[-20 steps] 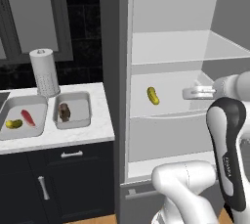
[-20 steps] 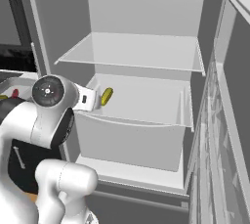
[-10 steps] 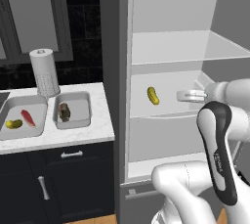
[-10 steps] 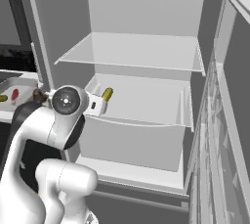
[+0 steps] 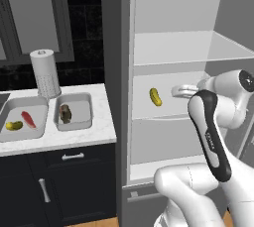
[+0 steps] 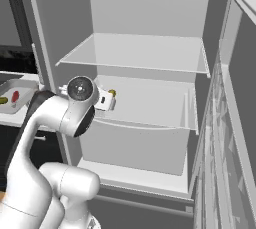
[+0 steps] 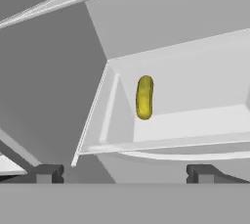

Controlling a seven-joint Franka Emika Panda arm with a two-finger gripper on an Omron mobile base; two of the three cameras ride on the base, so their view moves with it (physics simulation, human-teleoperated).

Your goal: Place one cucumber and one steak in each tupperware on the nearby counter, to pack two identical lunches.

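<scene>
I had the gripper (image 7: 124, 173) fully open and empty, aimed at the cucumber (image 7: 144, 97) lying in the fridge drawer (image 7: 205, 142). Its depth was hard to judge, so I wanted the fingers straddling its narrow middle before closing.

From the right base view the gripper's hand covers most of the cucumber (image 6: 112, 93), so just a yellow tip peeks out. The left tupperware (image 5: 15, 109) gets cut off by the frame edge, and the steak (image 5: 65, 114) in the other is easy to make out from the left base view.
</scene>
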